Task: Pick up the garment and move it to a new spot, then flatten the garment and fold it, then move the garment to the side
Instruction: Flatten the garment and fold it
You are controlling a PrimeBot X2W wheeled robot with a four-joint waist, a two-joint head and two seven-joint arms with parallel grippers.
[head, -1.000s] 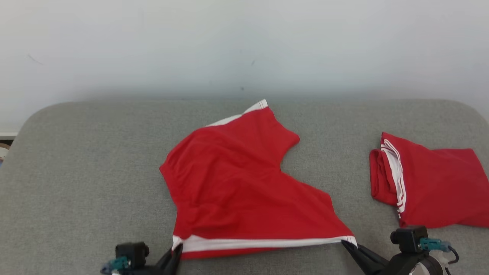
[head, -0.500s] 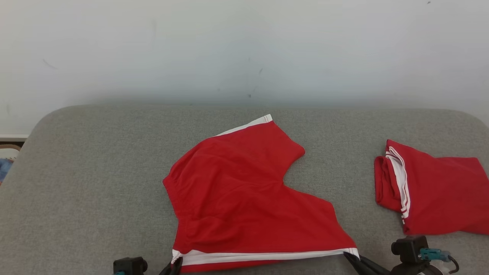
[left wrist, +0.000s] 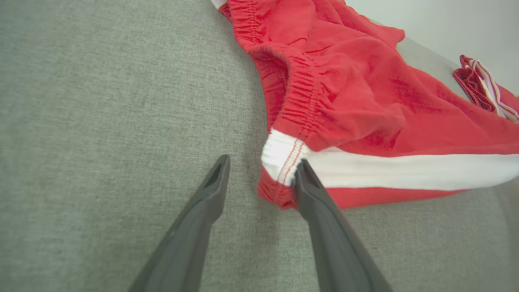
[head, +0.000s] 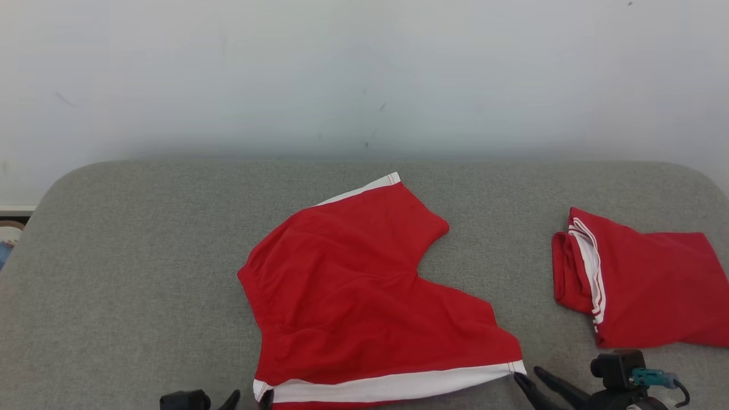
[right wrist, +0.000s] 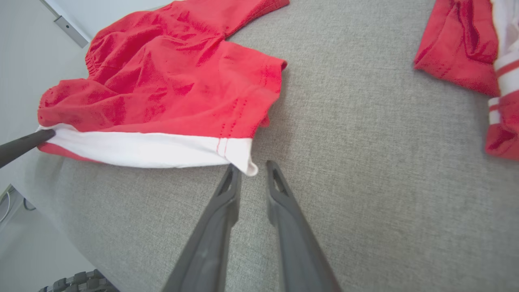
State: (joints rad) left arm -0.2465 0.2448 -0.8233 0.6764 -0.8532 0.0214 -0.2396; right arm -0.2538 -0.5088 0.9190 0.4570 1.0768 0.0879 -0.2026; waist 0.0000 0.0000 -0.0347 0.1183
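Note:
The garment (head: 364,296), red shorts with a white side stripe, lies spread on the grey table (head: 125,273). Its striped edge runs along the near side. My left gripper (head: 249,397) is open at the stripe's left corner. In the left wrist view the garment (left wrist: 365,101) rests against the right finger of the left gripper (left wrist: 262,162), and its white corner is between the fingers. My right gripper (head: 528,374) is at the stripe's right corner. In the right wrist view the right gripper (right wrist: 252,166) has its jaws a little apart, with the garment's (right wrist: 170,93) white corner just at the tips.
A second red garment (head: 643,285) with white stripes lies folded at the table's right side, also seen as the folded garment (right wrist: 458,44). A pale wall (head: 364,74) stands behind the table. The table's left third is bare grey fabric.
Both grippers were shut on the striped edge's corners and have opened. The edge is dropping onto the table. The camera shifted slightly.

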